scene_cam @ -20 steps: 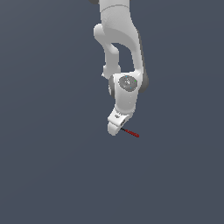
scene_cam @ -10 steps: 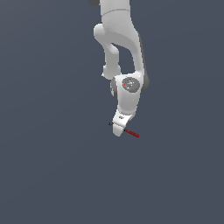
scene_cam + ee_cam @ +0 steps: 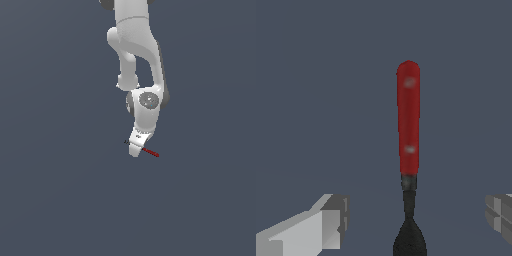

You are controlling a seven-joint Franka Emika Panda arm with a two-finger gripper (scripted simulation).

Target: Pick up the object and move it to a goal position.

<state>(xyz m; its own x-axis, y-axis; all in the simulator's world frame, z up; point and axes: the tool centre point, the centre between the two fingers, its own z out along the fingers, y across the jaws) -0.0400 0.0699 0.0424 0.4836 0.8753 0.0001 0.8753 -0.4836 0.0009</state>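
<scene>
Red-handled stick (image 3: 408,120) lies flat on the grey floor (image 3: 60,190), long axis slanting down toward the exterior view's right, glossy red shaft, dark flared end under the gripper (image 3: 416,220), whose blocky fingers (image 3: 326,222) stand spread either side, untouching.

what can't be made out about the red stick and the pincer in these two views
- Red stick, wrist view: its black end runs off the picture's edge, so its tip is cut off.
- Red stick, exterior view: its middle is hidden behind the pincer; too small to show contact.
- Pincer fingers, wrist view: only the tips show, apart on either side of the stick; the rest is cut off.
- Goal position: no marker shows in either view.
</scene>
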